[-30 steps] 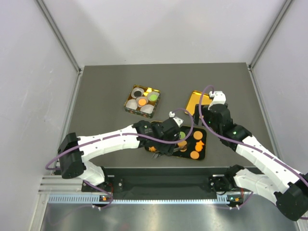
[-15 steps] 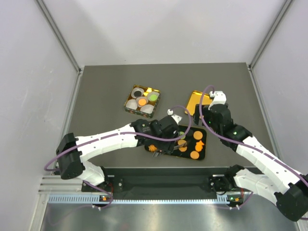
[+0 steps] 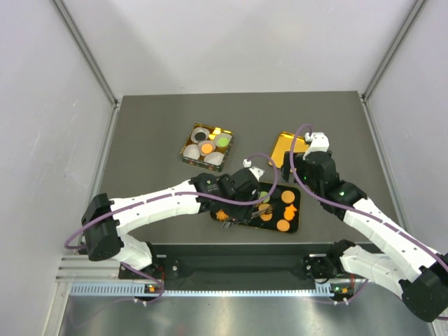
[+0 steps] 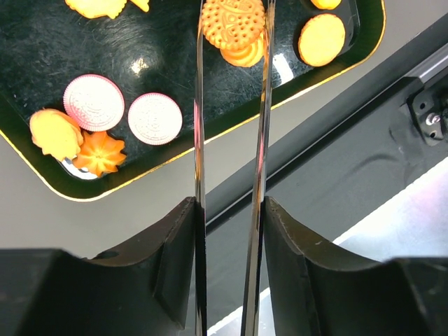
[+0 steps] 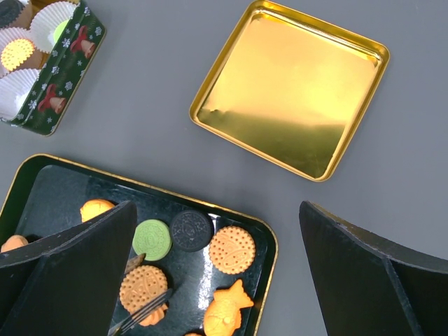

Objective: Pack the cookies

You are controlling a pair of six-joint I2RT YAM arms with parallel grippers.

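Note:
Several cookies lie on a black gold-rimmed tray (image 3: pixel 297 210): orange discs (image 3: pixel 288 197), a green one (image 5: pixel 152 239), a dark one (image 5: pixel 191 229), two pink ones (image 4: pixel 94 102) and an orange fish shape (image 5: pixel 227 308). My left gripper (image 3: pixel 245 189) is shut on metal tongs (image 4: pixel 198 140). The tong tips straddle a round orange cookie (image 4: pixel 233 21), which rests on another orange piece; that cookie also shows in the right wrist view (image 5: pixel 143 289). My right gripper (image 5: pixel 217 206) is open and empty, above the tray's far right corner.
A green tin (image 3: pixel 206 147) with white paper cups, one orange and one green cookie inside, stands behind the tray. Its gold lid (image 5: pixel 290 94) lies upside down to the right. The table's near edge and a metal rail (image 4: pixel 364 168) run just beside the tray.
My left gripper has barely moved over the tray, with the tongs still at the orange cookie. The right arm has not moved.

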